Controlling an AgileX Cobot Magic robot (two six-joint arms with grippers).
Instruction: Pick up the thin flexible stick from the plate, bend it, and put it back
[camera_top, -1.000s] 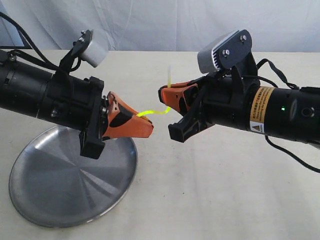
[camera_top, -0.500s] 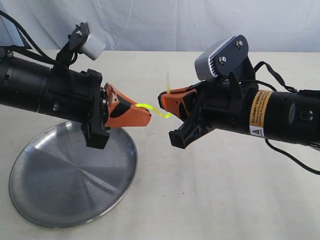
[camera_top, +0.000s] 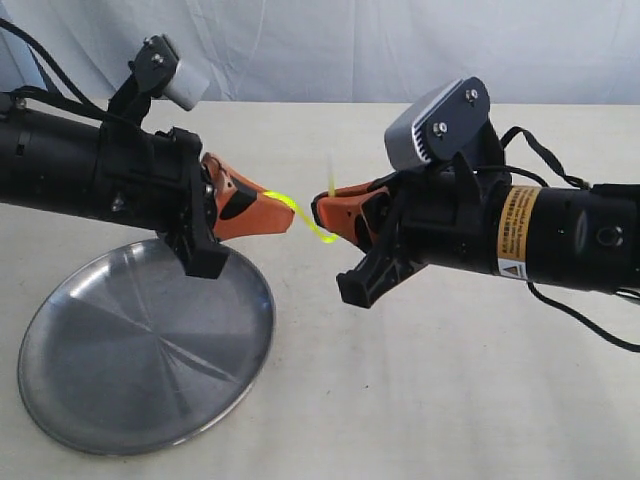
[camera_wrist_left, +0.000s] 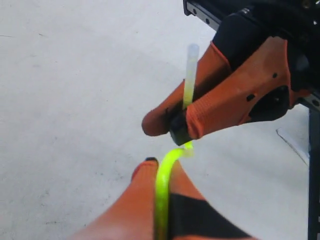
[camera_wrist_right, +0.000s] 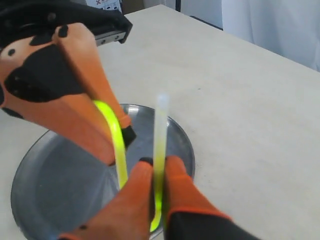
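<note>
Yellow-green, the thin flexible stick curves in a tight bend in the air between the two arms, just past the rim of the plate. The left gripper has its orange jaws clamped on one end. The right gripper pinches the other, whitish tip poking upward. The plate lies on the counter.

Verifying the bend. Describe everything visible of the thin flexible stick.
The thin flexible stick is a very thin, glossy yellow-green strand, plastic-looking, with a whitish end poking up. It is bent into an S-like curve in the air, pinched by the left gripper and the right gripper, clear of the plate; its other end is hidden.
</note>
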